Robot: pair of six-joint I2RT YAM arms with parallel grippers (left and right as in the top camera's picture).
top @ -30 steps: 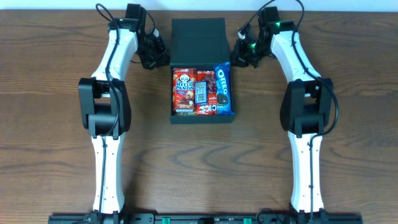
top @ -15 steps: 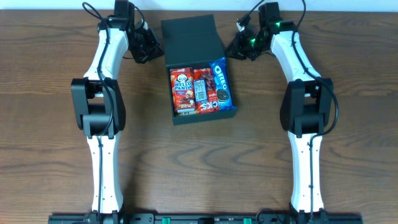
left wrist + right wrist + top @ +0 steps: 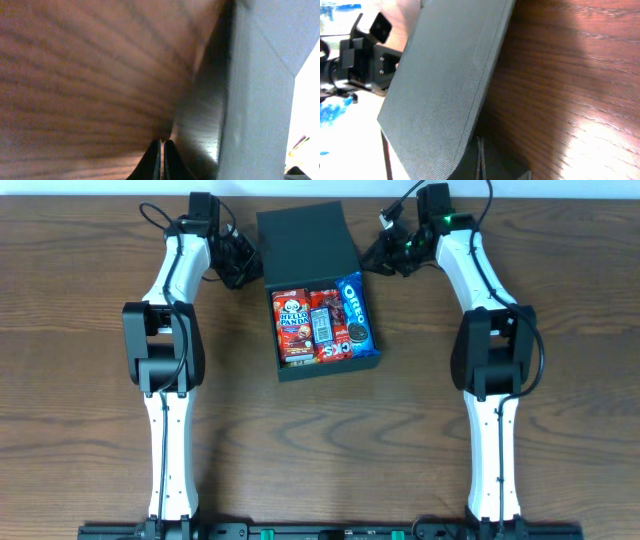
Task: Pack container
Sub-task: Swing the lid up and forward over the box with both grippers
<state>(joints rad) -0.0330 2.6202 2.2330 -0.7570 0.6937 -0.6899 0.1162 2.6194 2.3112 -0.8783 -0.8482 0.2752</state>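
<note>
**Box filled, lid next**

The left pincer (image 3: 162,159) has its two tips drawn together with only a hairline slit between them and nothing in it. It sits low on the surface (image 3: 320,450), right at the 9 o'clock edge of the lid (image 3: 305,242). The right pincer (image 3: 480,159) also looks closed and empty, its tips tucked low under the lid's 3 o'clock edge. From its wrist view the lid slopes up and away rather than lying flat.

The lid hangs back at 12 o'clock from the box (image 3: 328,370), which sits toward 12 o'clock on the surface, turned slightly askew. Inside, three packs lie side by side and fill it: Hello Panda (image 3: 292,325) at 9 o'clock, a red pack (image 3: 326,328) in the middle, Oreo (image 3: 357,320) at 3 o'clock.

Packing looks done, and the step in hand appears to be closing. The next move probably calls for both pincers to lift together under the lid's two sides and swing it toward 6 o'clock over the packs. Keeping the push even should stop the light box skewing further.
</note>
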